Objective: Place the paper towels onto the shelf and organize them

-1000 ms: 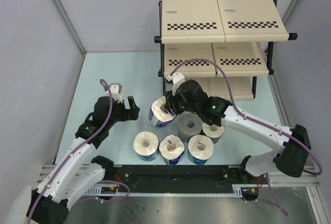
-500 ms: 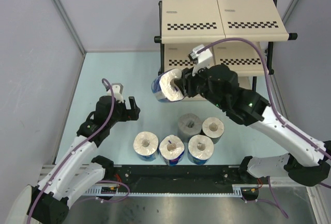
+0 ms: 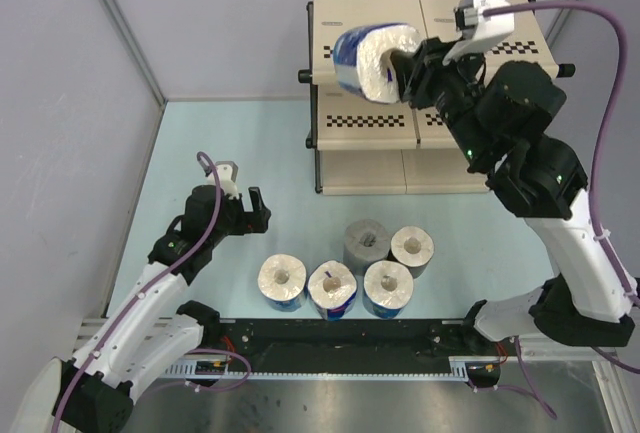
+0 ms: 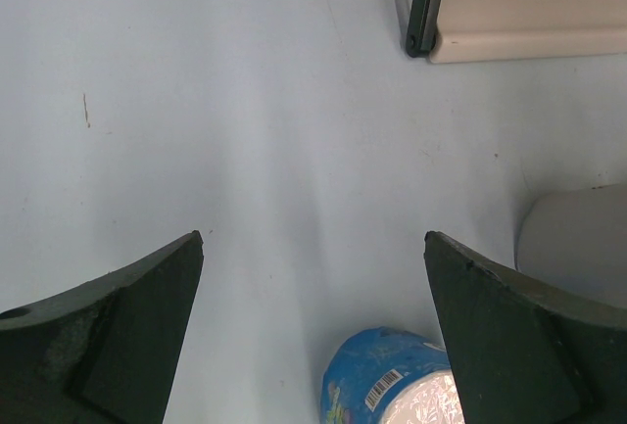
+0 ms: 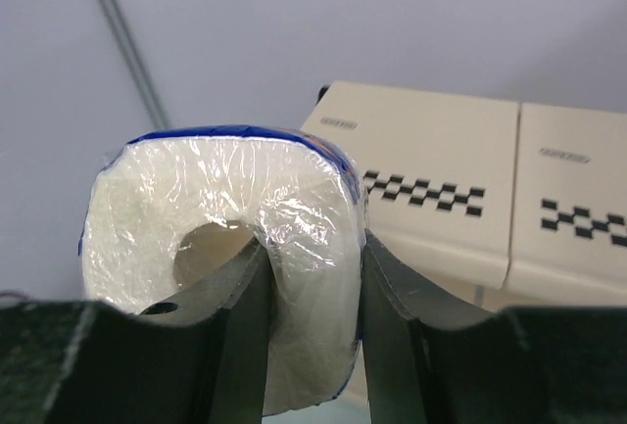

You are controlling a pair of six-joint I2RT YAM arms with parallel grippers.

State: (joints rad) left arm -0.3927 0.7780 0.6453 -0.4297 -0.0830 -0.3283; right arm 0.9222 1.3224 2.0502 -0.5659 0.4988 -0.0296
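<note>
five paper towels [image 3: 332, 288] sit on the surface [image 3: 240, 133]; the sixth roll [image 3: 372, 61] is up near the top tier of the shelf [image 3: 440, 15], its wall pinched by our right end effector [image 5: 312, 277]. we should set it down level, well back from the edge. left end effector [image 4: 313, 238] spread, empty.

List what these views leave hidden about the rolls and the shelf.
- Top external: the lower tiers of the shelf are mostly overhung by the top one and crossed by the held roll and the right arm. Anything on them is unseen.
- Right wrist: the held roll's lower part is behind the fingers.
- Left wrist: a blue-wrapped roll is cut by the bottom edge, and a grey roll by the right edge.
</note>
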